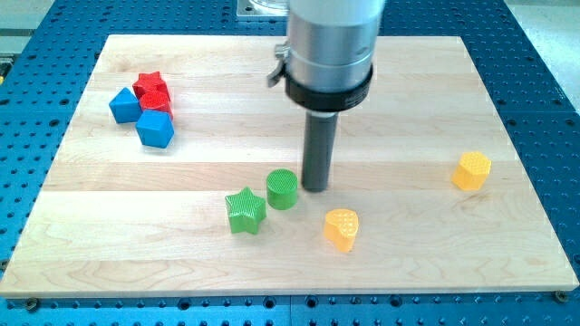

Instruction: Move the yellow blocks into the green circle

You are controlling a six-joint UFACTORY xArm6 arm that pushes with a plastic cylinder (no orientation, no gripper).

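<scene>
A yellow heart-shaped block (342, 228) lies near the view's bottom centre. A yellow hexagonal block (472, 170) lies at the view's right. A green cylinder block (282, 188) stands at the centre, with a green star block (246, 210) just to its lower left. My tip (315, 187) is right beside the green cylinder on its right side, and up-left of the yellow heart. No green circle marking shows on the board.
A red star block (151, 90), a blue block (125, 105) and another blue block (155, 129) cluster at the view's upper left. The wooden board (408, 263) sits on a blue perforated table (553, 109). The arm's metal body (330, 50) hangs over the top centre.
</scene>
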